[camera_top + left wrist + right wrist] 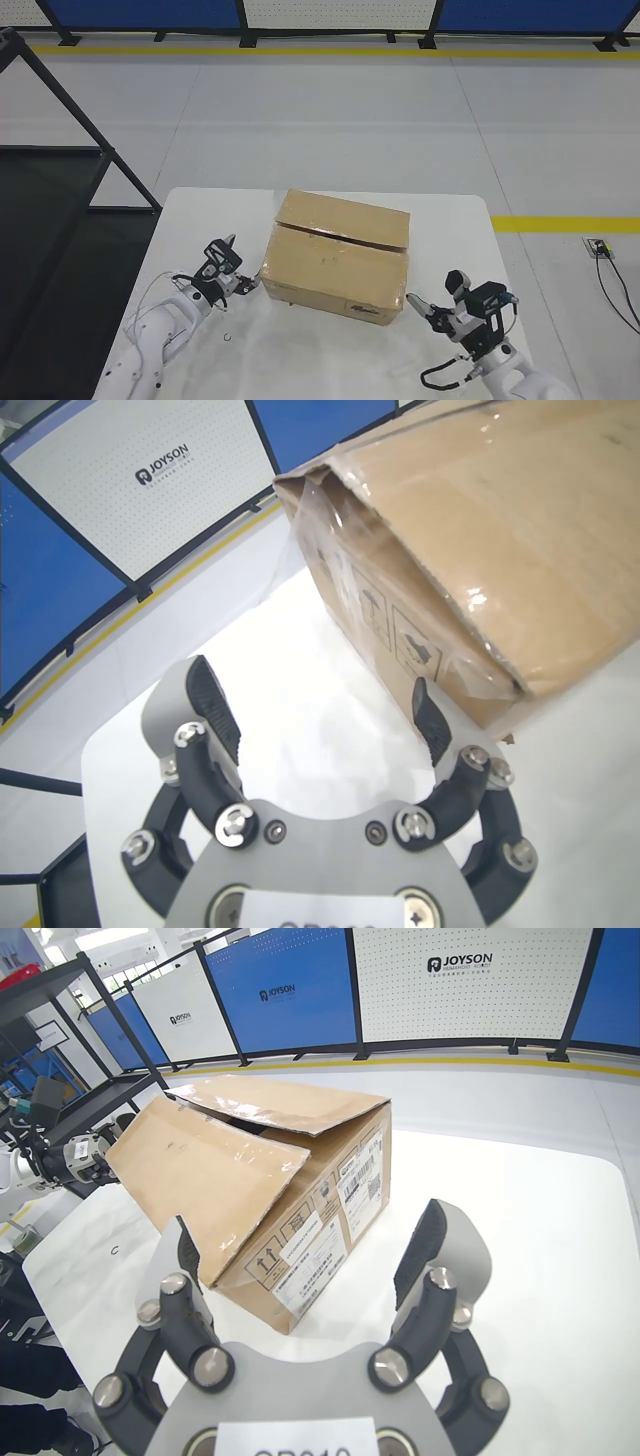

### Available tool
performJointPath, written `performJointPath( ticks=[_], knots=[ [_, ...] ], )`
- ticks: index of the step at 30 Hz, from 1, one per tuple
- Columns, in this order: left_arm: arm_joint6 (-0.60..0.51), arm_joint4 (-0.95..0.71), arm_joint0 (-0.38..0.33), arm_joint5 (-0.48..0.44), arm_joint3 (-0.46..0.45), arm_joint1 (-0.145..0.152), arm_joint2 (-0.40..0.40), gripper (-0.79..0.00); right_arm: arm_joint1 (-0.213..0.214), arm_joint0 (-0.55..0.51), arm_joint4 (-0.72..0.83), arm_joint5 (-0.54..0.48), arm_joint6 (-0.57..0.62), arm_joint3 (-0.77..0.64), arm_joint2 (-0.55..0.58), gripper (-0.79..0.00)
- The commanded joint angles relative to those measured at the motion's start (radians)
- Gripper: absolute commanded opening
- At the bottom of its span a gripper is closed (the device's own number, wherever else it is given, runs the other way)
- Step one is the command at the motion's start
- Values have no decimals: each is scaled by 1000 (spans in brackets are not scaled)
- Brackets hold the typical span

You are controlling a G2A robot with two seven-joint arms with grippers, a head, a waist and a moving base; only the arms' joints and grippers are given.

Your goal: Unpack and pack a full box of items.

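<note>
The cardboard box (337,262) sits mid-way across the white table (300,365), its two top flaps folded down but not flat, with a dark gap between them and torn clear tape clinging along their edges. The left gripper (310,680) hangs low at the box's left end, jaws spread wide with nothing between them. One finger (430,720) is just beside the bottom corner, though contact cannot be made out. The right gripper (305,1223) is at the opposite, labelled end, close beside the near corner, jaws likewise wide apart and empty.
</note>
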Motion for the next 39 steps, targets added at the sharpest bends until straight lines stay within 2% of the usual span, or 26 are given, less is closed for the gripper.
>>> performJointPath(
  ticks=[1, 18, 24, 28, 31, 34, 37, 39],
  knots=[
    [-1, 10, 5, -7, -15, 0, 8, 0, 0, 2, 1, -2, -2, 5, -1, 0],
    [-1, 39, -3, -14, -28, -4, 59, 0, 5, -8, 9, -7, -14, 0, 11, 0],
    [-5, -36, -15, 80, 16, 3, -44, 0, 7, -8, -7, 2, -1, -8, 10, 0],
    [2, 38, -23, 174, 45, 12, -94, 0, 9, -7, -20, -2, 3, -16, 11, 0],
    [26, 174, -43, 297, 83, 13, -78, 0, 10, -8, -30, -1, 6, -27, 11, 0],
    [70, 304, -83, 411, 155, 6, -27, 0, 11, -11, -42, 2, 9, -40, 11, 0],
    [125, 350, -133, 462, 229, -5, 22, 0, 12, -25, -51, 11, 6, -54, 14, 0],
    [180, 355, -164, 526, 274, -15, 47, 0, 12, -37, -54, 17, 0, -62, 18, 0]
  ],
)
